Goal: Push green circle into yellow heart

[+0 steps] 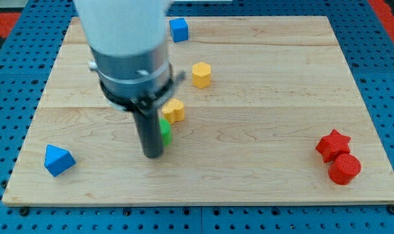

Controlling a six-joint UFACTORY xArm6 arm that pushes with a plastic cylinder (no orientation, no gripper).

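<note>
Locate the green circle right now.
Left of centre, the green circle sits just below the yellow heart, my tip against its left side.

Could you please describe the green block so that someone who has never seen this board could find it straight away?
Start at the wooden board and find the dark rod coming down left of centre. The green block peeks out along the rod's right side, just above my tip, mostly hidden, so its shape is unclear. It is the only green piece, sitting directly below a yellow block.

Blue cube [178, 29], yellow hexagon [201, 75], blue triangle [58, 160], red star [332, 143], red cylinder [344, 169].
</note>
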